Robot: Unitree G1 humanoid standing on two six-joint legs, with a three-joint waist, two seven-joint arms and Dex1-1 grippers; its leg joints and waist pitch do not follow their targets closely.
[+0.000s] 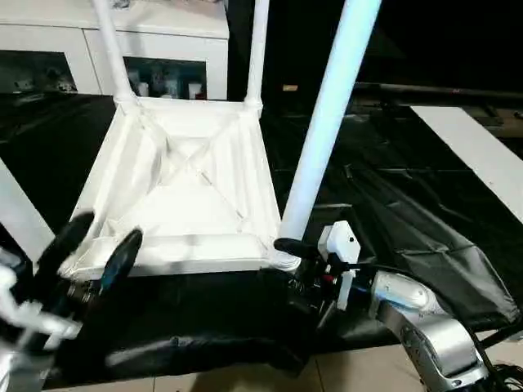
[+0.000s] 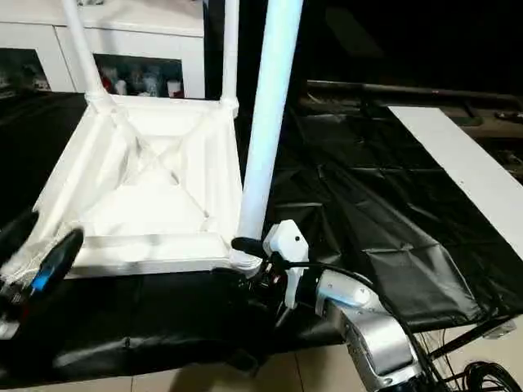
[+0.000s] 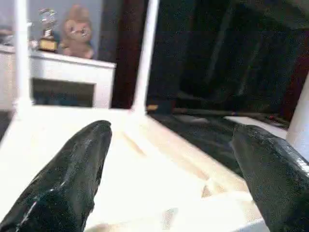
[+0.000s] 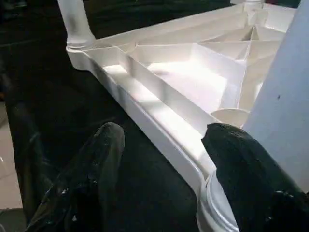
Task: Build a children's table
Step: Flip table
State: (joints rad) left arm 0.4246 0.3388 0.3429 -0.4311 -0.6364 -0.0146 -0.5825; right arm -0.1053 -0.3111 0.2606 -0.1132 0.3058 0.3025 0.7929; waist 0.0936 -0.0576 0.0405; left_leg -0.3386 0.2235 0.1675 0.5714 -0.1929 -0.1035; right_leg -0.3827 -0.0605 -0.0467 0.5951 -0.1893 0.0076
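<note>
Four legs [image 1: 327, 122] stand in the upturned tabletop [image 1: 184, 192] on the black sheet [image 1: 392, 204]; my right gripper [image 4: 164, 159] straddles the near rim beside one socket, seemingly to steady it; my left gripper [image 1: 90, 249] hovers wide open, empty.

The tops of three of the four standing legs [image 1: 327, 122] are running out past the upper edge in the head views. The left pincer [image 1: 91, 255] is showing as a blur, and the small things behind the cabinet's glass doors [image 1: 167, 80] are too small to tell.
</note>
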